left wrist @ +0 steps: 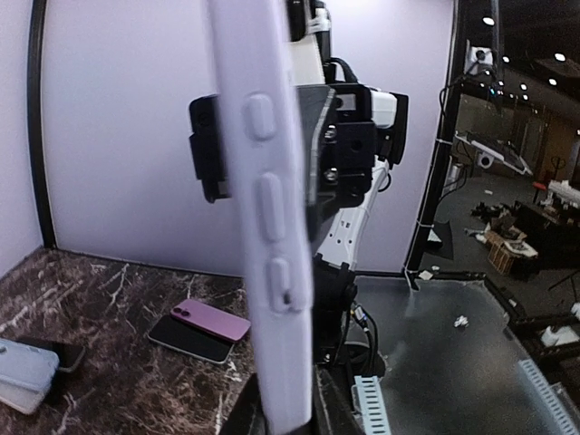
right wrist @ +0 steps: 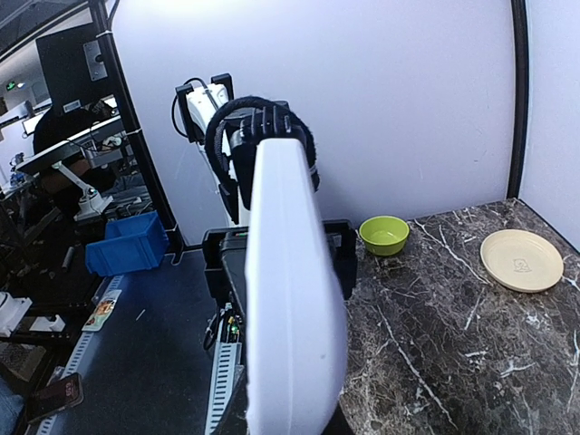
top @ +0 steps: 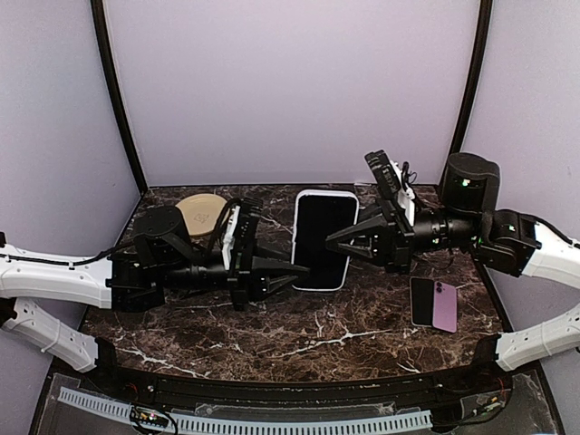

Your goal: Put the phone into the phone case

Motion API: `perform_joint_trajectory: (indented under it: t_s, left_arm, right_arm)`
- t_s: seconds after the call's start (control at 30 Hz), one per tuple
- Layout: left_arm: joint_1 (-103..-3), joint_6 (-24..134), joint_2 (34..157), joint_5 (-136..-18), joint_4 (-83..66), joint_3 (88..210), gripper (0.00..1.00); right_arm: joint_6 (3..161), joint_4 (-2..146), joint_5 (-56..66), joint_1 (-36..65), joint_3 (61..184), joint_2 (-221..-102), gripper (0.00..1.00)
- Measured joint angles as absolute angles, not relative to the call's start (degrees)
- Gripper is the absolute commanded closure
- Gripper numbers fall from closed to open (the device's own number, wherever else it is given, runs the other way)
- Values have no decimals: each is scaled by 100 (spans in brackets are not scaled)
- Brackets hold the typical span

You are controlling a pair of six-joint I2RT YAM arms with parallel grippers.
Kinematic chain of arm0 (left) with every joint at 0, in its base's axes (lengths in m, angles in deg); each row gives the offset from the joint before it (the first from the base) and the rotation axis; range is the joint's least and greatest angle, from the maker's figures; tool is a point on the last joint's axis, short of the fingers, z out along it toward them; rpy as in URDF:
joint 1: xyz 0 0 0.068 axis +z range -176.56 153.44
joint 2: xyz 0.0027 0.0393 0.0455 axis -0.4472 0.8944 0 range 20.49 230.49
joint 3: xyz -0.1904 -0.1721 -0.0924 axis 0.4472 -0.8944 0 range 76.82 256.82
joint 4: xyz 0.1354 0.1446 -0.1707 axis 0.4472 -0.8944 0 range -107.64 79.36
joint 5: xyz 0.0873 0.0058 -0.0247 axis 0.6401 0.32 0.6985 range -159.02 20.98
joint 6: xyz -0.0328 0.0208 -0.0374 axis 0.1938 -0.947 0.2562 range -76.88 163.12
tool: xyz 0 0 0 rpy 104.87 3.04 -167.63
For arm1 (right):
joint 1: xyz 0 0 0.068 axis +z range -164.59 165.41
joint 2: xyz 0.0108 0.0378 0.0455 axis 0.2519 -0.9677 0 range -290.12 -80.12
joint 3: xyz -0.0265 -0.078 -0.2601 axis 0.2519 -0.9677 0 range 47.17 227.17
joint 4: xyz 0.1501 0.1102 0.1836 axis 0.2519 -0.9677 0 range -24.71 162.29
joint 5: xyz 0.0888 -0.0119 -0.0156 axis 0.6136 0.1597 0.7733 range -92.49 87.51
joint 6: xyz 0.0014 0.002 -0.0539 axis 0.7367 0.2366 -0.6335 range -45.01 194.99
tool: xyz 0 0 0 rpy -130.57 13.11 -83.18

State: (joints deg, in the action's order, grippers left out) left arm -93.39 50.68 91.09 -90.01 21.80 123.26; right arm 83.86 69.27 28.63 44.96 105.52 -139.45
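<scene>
Phone: black screen facing the front, framed all round by the white rim of the phone case; the pair is held off the table, centre of the scene, between the two arms.

Grip, left: left gripper reaches in from the left, fingers nearly closed on the near left edge of the case.

Grip, right: right gripper reaches in from the right, fingers nearly closed on the right edge.

Progress: the phone looks seated in the case, so the main step seems done. Whether each corner is pressed fully home cannot be told. Left to do, by my judgement: a last squeeze if needed, then setting it down.

Surface: dark marble-pattern table with white veins.
- tan plate, far left.
- green bowl, nearer than the plate, by the wall.
- pink phone and black phone, touching side by side, near right.
- pale grey case, at the edge of the left wrist view only.

Room: plain lilac walls on three sides, black posts at the corners; a workshop shows beyond.
</scene>
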Motion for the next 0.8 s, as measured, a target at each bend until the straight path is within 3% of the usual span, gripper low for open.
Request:
perform_joint_trajectory:
  t_s: [0.1,0.2,0.27,0.3,0.37,0.53,0.8]
  left_arm:
    - [-9359,5146,9125,-9036,2180,12326,98]
    - [-9359,5194,9131,-9065,2183,12326,100]
    - [-9359,5197,9140,-9069,2183,12326,100]
    - [-9359,5199,9140,-9069,2183,12326,100]
    - [-9361,5188,9142,-9014,2172,12326,100]
    - [-9398,5124,9142,-8319,2003,12291,100]
    - [-9496,4869,9313,-6300,2353,12280,100]
  right_arm:
    - [8333,6920,2845,4496,10552,-13945,100]
    - [8281,6911,2812,4494,10552,-13943,100]
    - [8278,6894,2795,4494,10552,-13940,80]
    - [8278,6892,2769,4494,10552,-13940,60]
    - [8331,6894,2662,4494,10552,-13945,34]
    - [8635,7082,1505,4498,10629,-14041,3]
    - [9328,8223,-912,4981,10132,-14190,2]
